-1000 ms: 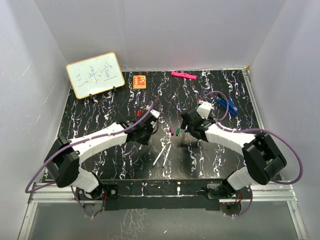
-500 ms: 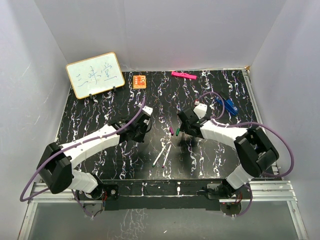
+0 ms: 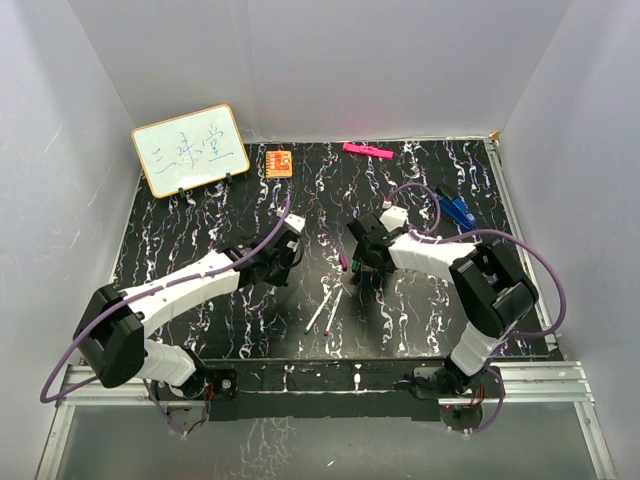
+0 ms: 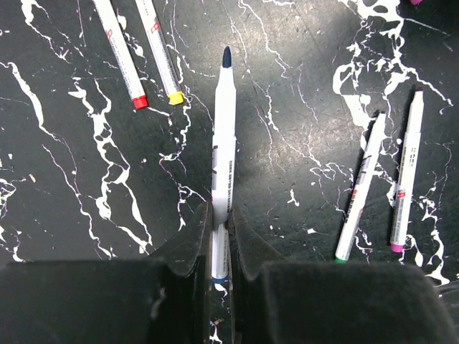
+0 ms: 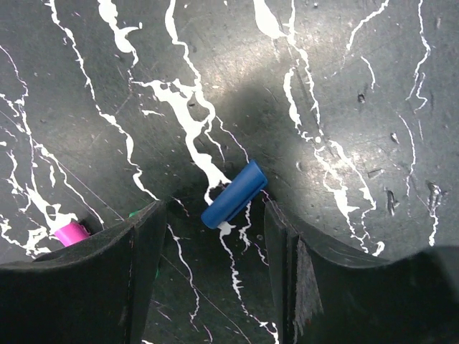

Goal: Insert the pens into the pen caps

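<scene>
Left wrist: left hand (image 4: 221, 223) pinches white blue-tipped pen (image 4: 224, 143); right hand (image 5: 214, 216) gapes empty astride stubby blue plastic cap (image 5: 234, 194), likely light, slick; grip midway.

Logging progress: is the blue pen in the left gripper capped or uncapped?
Uncapped. The blue pen shows a bare dark tip, and the blue cap lies loose inside the open right gripper.

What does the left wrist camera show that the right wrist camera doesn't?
Left wrist only: the blue pen clamped in the left gripper, plus the red pen, yellow pen, green pen and magenta pen lying loose. Right wrist only: the blue cap lying between the fingers of the open right gripper, and a magenta cap by one finger. Both: the black marbled table.
</scene>
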`<state>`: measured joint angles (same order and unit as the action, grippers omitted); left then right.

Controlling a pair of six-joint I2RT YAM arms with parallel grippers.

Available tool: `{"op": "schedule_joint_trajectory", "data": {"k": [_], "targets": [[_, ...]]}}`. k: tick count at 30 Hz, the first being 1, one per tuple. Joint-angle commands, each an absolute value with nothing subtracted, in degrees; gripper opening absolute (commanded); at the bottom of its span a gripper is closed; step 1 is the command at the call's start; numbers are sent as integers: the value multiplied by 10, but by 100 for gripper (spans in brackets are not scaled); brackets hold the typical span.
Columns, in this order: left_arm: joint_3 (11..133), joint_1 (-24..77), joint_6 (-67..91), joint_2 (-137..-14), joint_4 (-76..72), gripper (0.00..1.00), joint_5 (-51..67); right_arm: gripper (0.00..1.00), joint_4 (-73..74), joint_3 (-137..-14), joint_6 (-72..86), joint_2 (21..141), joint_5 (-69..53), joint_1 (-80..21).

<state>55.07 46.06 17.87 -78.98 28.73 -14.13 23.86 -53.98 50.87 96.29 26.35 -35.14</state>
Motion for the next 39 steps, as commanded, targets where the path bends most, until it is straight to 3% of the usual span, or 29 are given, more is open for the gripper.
{"op": "schedule_joint_trajectory", "data": {"k": [1,18,20,23,25,39], "targets": [[544,456,177,-778,288,0,-141,54,230,-573,517,977,265,-348],[552,455,174,-781,288,0,-145,37,267,-590,510,1033,295,-345],[551,455,175,-781,287,0,-147,30,268,-588,506,1038,294,-345],[551,455,175,-781,288,0,-149,10,269,-585,503,1044,288,-345],[550,455,175,-781,289,0,-152,5,271,-582,500,1045,281,-345],[552,453,177,-781,290,0,-149,0,255,-587,451,1045,262,-344]]}}
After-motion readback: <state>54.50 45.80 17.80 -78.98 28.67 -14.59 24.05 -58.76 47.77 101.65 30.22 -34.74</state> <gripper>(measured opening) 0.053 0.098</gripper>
